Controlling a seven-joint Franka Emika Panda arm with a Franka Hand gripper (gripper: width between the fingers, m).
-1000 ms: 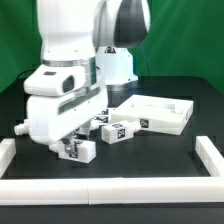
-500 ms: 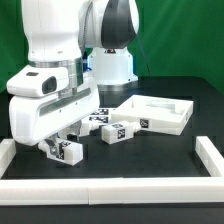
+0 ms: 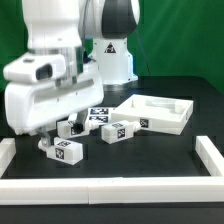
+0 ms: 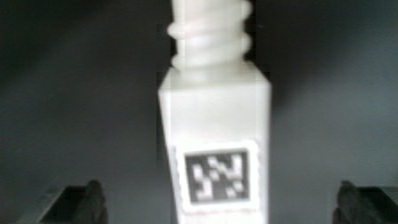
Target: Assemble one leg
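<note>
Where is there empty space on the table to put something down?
The big bare patch of table sits between the front rail, the tabletop and the side rail on the exterior view's right. Toward that view's left it is crowded: the leg lies below the open jaws, with another leg close by.

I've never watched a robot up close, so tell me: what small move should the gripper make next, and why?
Probably lower a little over the leg, then close. In the wrist view the leg sits centred between the fingers of the open gripper, which flank it without touching it, so nothing is held yet.
</note>
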